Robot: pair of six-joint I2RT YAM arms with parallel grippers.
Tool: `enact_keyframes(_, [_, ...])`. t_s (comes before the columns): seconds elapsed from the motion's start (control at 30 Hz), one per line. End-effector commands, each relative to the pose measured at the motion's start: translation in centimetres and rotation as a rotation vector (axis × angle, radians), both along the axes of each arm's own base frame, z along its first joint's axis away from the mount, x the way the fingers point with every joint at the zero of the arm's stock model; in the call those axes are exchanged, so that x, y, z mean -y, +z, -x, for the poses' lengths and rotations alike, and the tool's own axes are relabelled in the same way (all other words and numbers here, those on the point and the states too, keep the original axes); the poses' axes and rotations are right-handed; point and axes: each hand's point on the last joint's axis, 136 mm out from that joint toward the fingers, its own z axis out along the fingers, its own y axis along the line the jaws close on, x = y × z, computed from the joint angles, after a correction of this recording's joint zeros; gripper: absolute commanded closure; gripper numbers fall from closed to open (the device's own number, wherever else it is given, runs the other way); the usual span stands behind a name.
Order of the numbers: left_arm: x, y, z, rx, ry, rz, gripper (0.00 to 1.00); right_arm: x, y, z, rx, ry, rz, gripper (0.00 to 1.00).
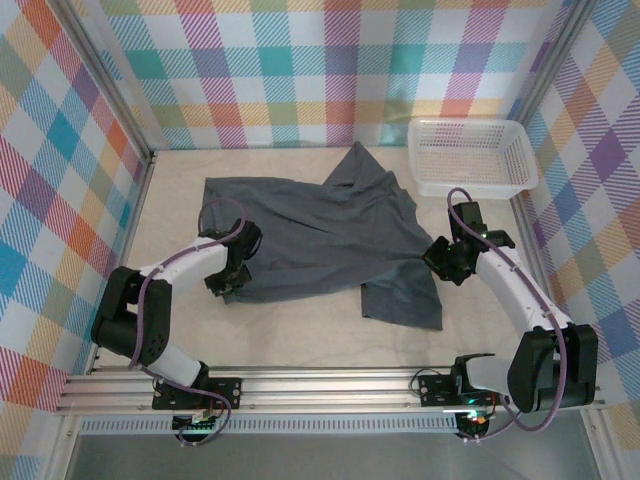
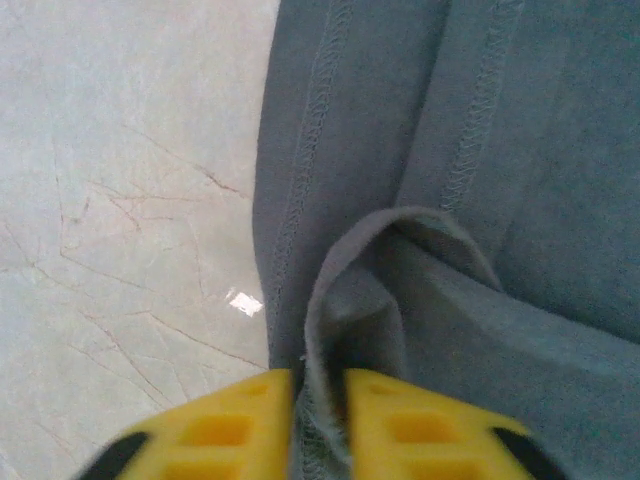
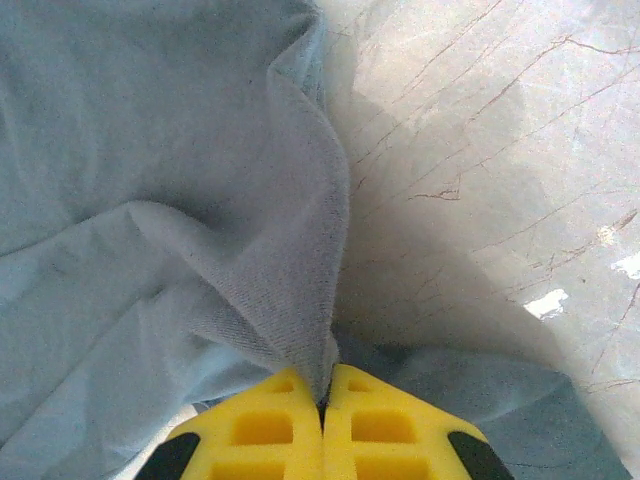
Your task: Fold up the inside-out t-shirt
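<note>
noting from the near edge outward. the left gripper (image 2: 318, 425) sits low at the left near hem of the inside-out t-shirt (image 1: 310, 235). its jaws are narrow, with a raised ridge of grey cloth caught between the yellow fingers (image 2: 225, 430). stitched seams run away beyond the pinch, and bare table (image 1: 300, 325) lies to the left of it.

the right gripper (image 3: 323, 400) is at the shirt's right side. its jaws are pressed together on a pinch of fabric that tents up from the tips, with bare table on the far right of that view.

between the two grippers, the shirt lies on the middle of the table, spread out but not flat. the main body runs from left to centre. one flap trails toward the near right and a peak points to the far side. there are wrinkles throughout, and the exposed seam stitching fits a garment turned inside out.

in the far right corner is a white mesh basket (image 1: 465, 187), just beside the shirt's far peak. whether they touch cannot be told.

progress, as judged, is early. both grips are taken, but no clean fold or tidy rectangle is visible. left to do: pull the cloth straight, lay it flat, then bring the sides and hem over into a stack.
</note>
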Motion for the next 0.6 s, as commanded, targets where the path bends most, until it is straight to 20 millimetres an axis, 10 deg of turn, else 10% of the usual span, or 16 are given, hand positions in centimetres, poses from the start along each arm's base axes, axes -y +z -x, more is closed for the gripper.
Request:
enact_keyframes(0.0, [-1.2, -0.1, 0.4, -0.023, 0.011, -0.036, 0.93, 0.0, 0.5, 0.1, 0.011, 0.012, -0.003, 1.00])
enact_keyframes(0.2, [-2.1, 5.5, -1.3, 0.085, 0.006, -0.018, 1.00, 0.1, 3.4, -0.6, 0.067, 0.004, -0.004, 1.00])
enact_keyframes(0.4, [-1.0, 28.5, -6.4, 0.685, -0.147, 0.150, 1.00, 0.7, 19.4, -5.8, 0.495, 0.004, 0.035, 1.00])
enact_keyframes(0.57, [-4.5, 35.8, -7.2, 0.875, -0.041, 0.223, 1.00, 0.1, 25.0, -8.9, 0.632, 0.041, 0.041, 1.00])
